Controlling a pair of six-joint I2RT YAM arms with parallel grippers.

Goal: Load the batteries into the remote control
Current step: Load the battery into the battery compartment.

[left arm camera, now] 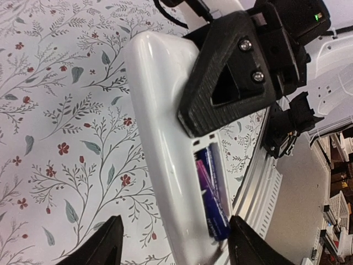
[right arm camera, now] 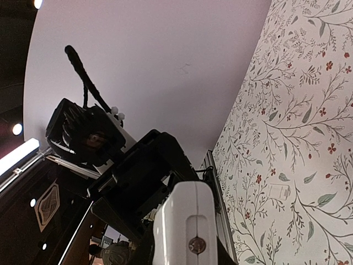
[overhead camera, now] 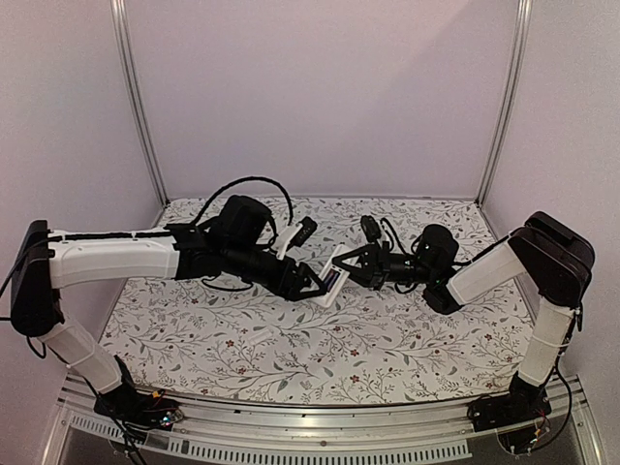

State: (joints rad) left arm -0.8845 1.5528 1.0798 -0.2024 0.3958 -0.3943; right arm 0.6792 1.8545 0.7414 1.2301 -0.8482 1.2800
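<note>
The white remote control hangs in mid-air above the table's middle, between both arms. My right gripper is shut on its far end; one of its black fingers presses the remote's back. The back recess is open and holds the batteries, dark blue with a purple stripe, one tilted out at the near end. My left gripper is open, its jaws straddling the remote's near end with a wide gap on the left. In the right wrist view the remote's end fills the bottom.
The small flat white cover piece lies on the floral tablecloth in front of the left arm; it also shows in the right wrist view. A metal rail runs along the table's near edge.
</note>
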